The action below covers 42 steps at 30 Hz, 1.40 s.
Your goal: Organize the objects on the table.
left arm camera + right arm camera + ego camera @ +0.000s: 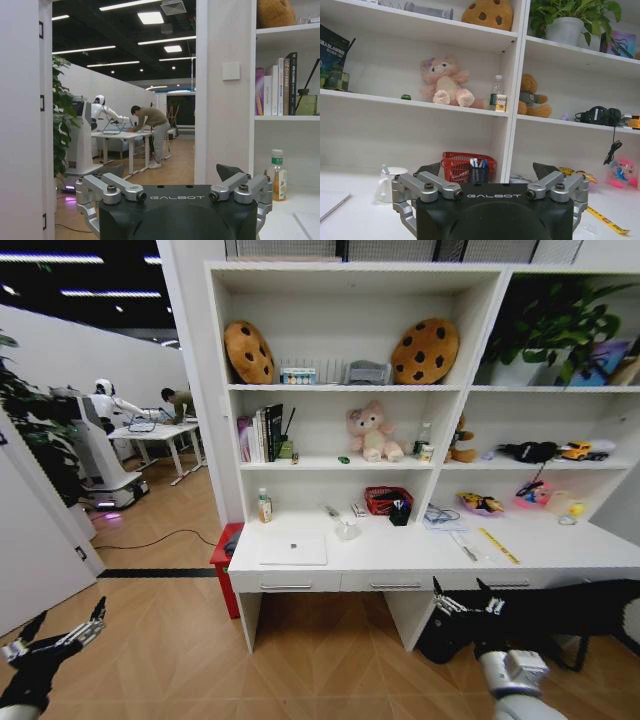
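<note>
The white table [400, 562] carries a closed silver laptop [292, 548] at its left and a small bottle [264, 506] behind it. A white mug [347, 530], a black pen cup [400, 512], loose pens [465, 548] and a yellow ruler [498, 545] lie further right. Both my grippers hang low in front of the desk, away from everything. The left gripper [65, 622] is open over the floor at the far left. The right gripper [460, 592] is open just below the drawer fronts. The right wrist view faces the mug [387, 182], pen cup [479, 173] and ruler [605, 220].
A red basket [385, 500] stands behind the pen cup. Shelves above hold books [262, 433], plush toys [372, 432], cookie cushions [248, 351] and a tiny green toy [406, 96]. A red box [222, 560] sits on the floor by the desk's left leg. A dark chair [560, 615] is under the right side.
</note>
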Tool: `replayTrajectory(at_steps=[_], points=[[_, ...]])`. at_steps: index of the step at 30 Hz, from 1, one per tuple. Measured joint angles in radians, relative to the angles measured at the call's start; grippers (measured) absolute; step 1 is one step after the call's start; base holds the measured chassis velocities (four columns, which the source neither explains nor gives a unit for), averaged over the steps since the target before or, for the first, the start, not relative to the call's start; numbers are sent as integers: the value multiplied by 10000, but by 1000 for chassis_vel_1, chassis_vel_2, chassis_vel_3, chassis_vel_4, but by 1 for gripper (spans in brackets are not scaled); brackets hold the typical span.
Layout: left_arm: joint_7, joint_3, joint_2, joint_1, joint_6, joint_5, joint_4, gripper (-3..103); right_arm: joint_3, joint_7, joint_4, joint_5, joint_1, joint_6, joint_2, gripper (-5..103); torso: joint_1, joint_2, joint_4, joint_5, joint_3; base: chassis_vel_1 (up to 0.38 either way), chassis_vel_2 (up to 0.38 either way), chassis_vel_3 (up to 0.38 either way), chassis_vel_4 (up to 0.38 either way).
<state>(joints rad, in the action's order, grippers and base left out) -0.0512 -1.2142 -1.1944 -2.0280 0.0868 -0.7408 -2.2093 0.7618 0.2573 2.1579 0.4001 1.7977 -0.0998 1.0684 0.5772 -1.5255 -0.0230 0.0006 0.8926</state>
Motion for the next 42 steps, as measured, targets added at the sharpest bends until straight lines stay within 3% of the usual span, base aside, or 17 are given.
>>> replayTrajectory(at_steps=[42], points=[[1, 0, -1, 0, 0, 0, 0, 100, -1, -2, 0, 0, 1, 0, 0, 100, -4, -3, 3, -6, -3, -6, -5, 1, 2]])
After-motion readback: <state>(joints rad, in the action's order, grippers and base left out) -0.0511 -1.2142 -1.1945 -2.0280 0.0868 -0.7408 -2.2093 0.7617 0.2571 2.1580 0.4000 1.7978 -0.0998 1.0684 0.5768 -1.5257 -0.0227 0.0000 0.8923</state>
